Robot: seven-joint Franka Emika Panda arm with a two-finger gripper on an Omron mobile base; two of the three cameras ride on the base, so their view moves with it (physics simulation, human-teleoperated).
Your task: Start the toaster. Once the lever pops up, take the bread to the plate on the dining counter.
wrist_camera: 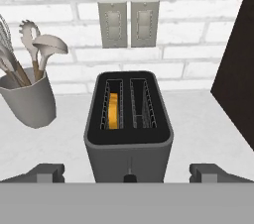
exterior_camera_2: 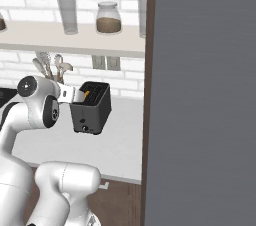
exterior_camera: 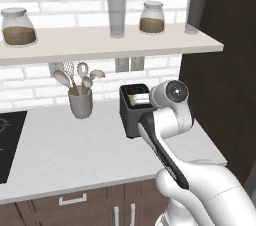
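White brick backs a grey counter (wrist_camera: 198, 114); the gripper (wrist_camera: 128, 176) hangs at the near face of the toaster (wrist_camera: 129, 119), jaws spread wide and holding nothing, one fingertip on either side of that face, lined up, I judge, for the lever (wrist_camera: 130, 176) low at its middle; the bread (wrist_camera: 114, 110) sits down in the left slot, ready to toast; a utensil crock (wrist_camera: 30, 100) stands well aside.

A grey utensil holder (wrist_camera: 29, 100) with spoons and a whisk sits at 9 o'clock on the grey counter (exterior_camera: 75, 150). 2 wall outlets (wrist_camera: 129, 24) are at 12 o'clock on white brick. On the shelf (exterior_camera: 100, 44) stand 2 jars (exterior_camera: 18, 26) and 2 glasses (exterior_camera: 117, 17). A black cooktop (exterior_camera: 7, 142) lies far left.
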